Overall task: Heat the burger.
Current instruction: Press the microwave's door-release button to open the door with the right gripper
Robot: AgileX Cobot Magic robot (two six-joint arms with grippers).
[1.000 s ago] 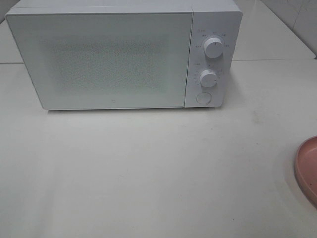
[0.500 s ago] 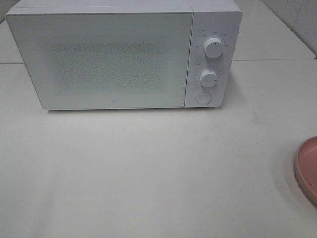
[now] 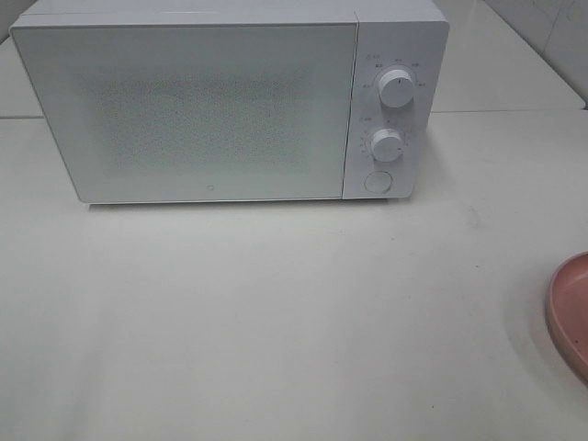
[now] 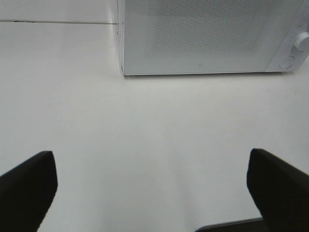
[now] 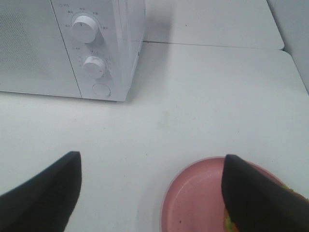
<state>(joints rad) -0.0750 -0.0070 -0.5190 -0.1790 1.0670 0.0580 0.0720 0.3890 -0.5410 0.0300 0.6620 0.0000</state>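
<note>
No movement noted since the earlier frames: in the high view the microwave (image 3: pixel 184 110), the pink plate (image 3: pixel 571 312) and the white table (image 3: pixel 276 303) occupy the same positions as before. The microwave stands in the upper half of the frame, left of centre, with its door (image 3: pixel 193 106) closed flush. Its control panel on the right carries an upper dial (image 3: pixel 396 89), a lower dial (image 3: pixel 387 144) and a round button (image 3: pixel 377 182) beneath them. The plate lies at the lower right edge of the frame, cut off by the border, well apart from the microwave. Neither arm appears in the high view. In the left wrist view the left gripper (image 4: pixel 152 193) is released, its two dark fingers (image 4: pixel 26 193) spread wide over bare table with nothing between them, and it faces the microwave front. In the right wrist view the right gripper (image 5: pixel 152 193) is likewise released, jaws wide and grasping nothing, above the table near the plate. The burger (image 5: pixel 226 221) sits on the pink plate. Only a sliver of green and yellow shows past one dark finger, and the rest is hidden behind that finger. Whether that finger touches the burger cannot be told.
</note>
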